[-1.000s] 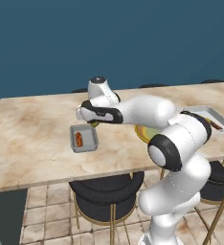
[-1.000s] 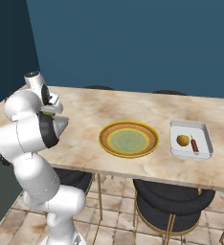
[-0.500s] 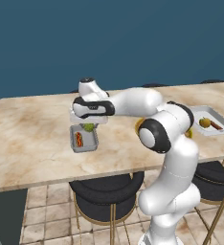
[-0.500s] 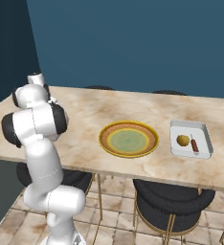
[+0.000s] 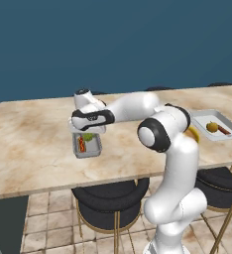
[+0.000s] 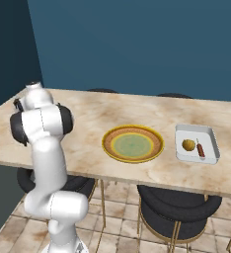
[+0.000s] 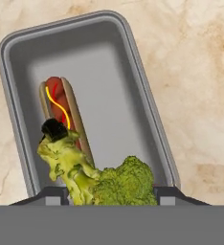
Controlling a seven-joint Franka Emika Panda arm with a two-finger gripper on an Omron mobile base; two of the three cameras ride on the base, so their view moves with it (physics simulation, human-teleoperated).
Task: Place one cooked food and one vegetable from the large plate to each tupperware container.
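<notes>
Marble counter (image 5: pixel 33 144) before a dark blue wall: since the previous frame I see the arm swung further left, and the gripper (image 7: pixel 109 189) hangs over the left tupperware container (image 5: pixel 87 145), closed on the broccoli (image 7: pixel 99 179) above the hot dog (image 7: pixel 63 112); large plate (image 6: pixel 132 144) bare, right tupperware container (image 6: pixel 197 143) filled

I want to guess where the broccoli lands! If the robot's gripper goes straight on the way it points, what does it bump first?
Probably the grey tray with the hot dog in it. The gripper points down at it, holding broccoli. The broccoli would touch first, maybe the hot dog; depth is unclear.
</notes>
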